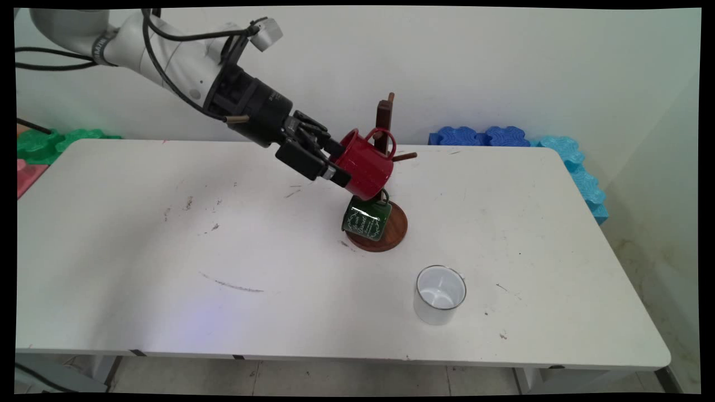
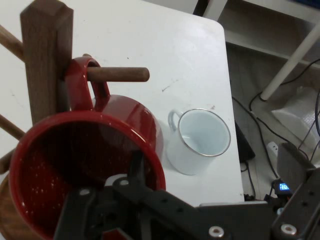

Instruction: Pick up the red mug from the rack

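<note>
Main view, nearest: a white enamel mug (image 1: pixel 439 294) stands upright on the white surface (image 1: pixel 167 251), mouth up, well apart from the arm.
Middle: a round wooden base (image 1: pixel 391 231) carries a dark wooden mug tree (image 1: pixel 384 120); a green mug (image 1: pixel 366 219) with pale lettering hangs low on it, tilted, just above the base.
End effector (image 1: pixel 335 164): open at the rim of a red mug (image 1: pixel 366 163), one finger inside the mouth and one outside the wall.
Red mug: tilted on its side just above the green mug, its handle (image 1: pixel 382 137) looped over a peg of the tree.
Hand view: the handle (image 2: pixel 87 80) sits around a wooden peg (image 2: pixel 117 74) beside the post (image 2: pixel 45 55); the white mug (image 2: pixel 200 140) lies beyond.
Far: blue foam blocks (image 1: pixel 480 135) by the wall at right, green foam blocks (image 1: pixel 50 142) at left.
</note>
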`<state>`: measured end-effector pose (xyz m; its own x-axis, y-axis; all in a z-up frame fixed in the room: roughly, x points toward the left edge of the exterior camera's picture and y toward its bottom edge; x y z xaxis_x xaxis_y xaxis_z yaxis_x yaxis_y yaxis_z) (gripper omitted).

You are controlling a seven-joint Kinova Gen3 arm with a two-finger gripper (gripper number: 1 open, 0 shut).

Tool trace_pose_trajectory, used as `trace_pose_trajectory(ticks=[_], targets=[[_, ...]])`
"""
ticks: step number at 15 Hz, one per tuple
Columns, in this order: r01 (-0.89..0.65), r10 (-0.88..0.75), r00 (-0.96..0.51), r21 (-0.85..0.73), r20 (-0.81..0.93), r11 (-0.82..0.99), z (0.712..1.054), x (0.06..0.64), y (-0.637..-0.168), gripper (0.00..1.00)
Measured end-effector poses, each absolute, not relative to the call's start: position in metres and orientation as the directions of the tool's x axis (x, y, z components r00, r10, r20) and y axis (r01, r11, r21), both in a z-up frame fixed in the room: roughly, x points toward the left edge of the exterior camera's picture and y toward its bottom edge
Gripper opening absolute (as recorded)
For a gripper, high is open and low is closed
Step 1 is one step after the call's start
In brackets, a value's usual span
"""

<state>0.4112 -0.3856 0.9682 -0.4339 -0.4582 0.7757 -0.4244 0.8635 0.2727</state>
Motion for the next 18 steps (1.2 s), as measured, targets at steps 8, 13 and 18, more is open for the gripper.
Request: trace_pose_trajectory(ticks=[8, 13, 18], targets=[[-0.425, -0.429, -0.448, 0.235, 0.784, 0.874, 0.9660, 0.4092, -0.3852, 1.00], [-0.438, -0.414, -0.455, 0.207, 0.788, 0.875, 0.9643, 0.4092, -0.3881, 1.00], [-0.450, -0.410, -0.463, 0.190, 0.785, 0.873, 0.9612, 0.4081, -0.3899, 1.00]])
